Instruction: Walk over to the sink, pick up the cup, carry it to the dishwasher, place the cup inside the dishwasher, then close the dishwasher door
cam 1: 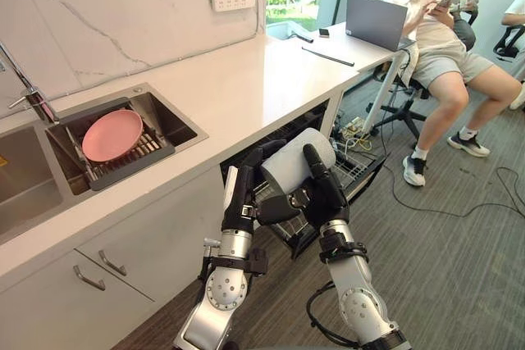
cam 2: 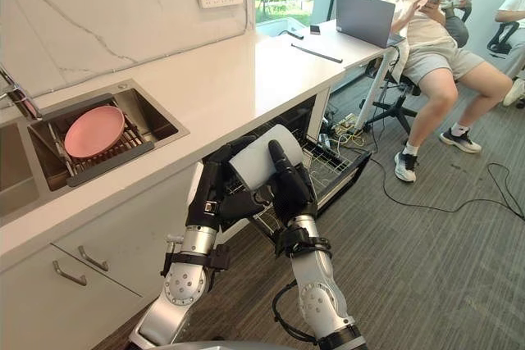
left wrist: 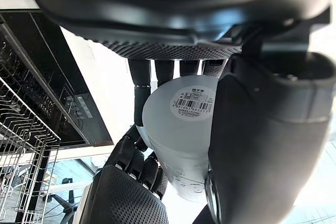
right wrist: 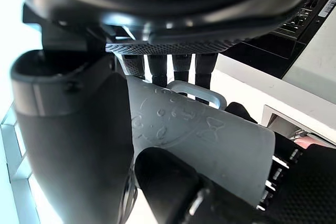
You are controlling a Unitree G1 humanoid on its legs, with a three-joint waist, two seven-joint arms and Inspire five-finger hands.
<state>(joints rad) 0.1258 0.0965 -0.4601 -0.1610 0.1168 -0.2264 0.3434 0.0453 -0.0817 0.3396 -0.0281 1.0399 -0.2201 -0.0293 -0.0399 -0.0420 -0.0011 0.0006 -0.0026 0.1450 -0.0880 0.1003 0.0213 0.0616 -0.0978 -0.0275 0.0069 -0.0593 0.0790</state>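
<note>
Left eye view has the cup (cam 1: 294, 161) up in the air, right in front of the open dishwasher (cam 1: 299, 126) and above its pulled-out wire rack (cam 1: 354, 171). Both hands are clamped on it: left hand (cam 1: 242, 198) and right hand (cam 1: 328, 194) curl round the sides. It's a smooth pale cylinder lying tilted, long axis slanting up and away. The flat base with a barcode sticker (left wrist: 191, 103) faces the left wrist. There's faint embossed patterning and a loop handle (right wrist: 197, 90).

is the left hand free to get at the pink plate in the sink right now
Probably not yet: the left hand is curled round the cup together with the right hand. Nothing seems to stand between it and the pink plate, though.
</note>
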